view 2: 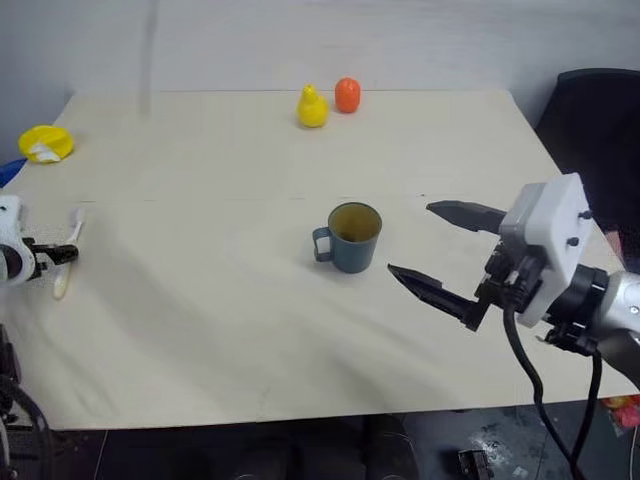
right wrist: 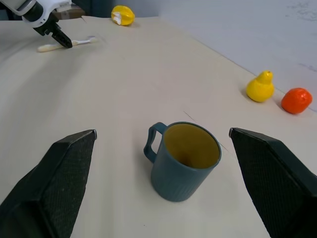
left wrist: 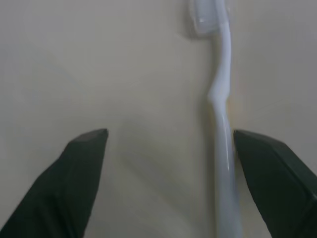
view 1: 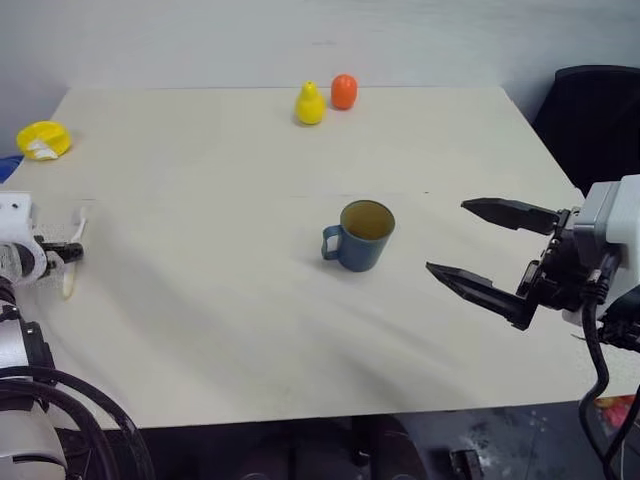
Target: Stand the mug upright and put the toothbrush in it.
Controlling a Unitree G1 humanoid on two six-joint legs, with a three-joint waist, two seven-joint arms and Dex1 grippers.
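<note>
Between the parted fingers of the left gripper (left wrist: 166,148) lies the toothbrush (left wrist: 222,148) flat on the table (view 1: 250,300), close against one finger, handle running along the reach, apparently ungripped. Well beyond, the mug (view 1: 360,236) stands upright before the wide-open, empty right gripper (view 1: 478,250).

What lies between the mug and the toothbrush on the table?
Nothing: the head views show bare tabletop between the upright mug and the toothbrush.

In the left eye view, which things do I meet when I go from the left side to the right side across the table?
Yellow object → left tool at the toothbrush → mug → right tool. The yellow pear-shaped toy and orange toy stand farther back, above the mug.
</note>
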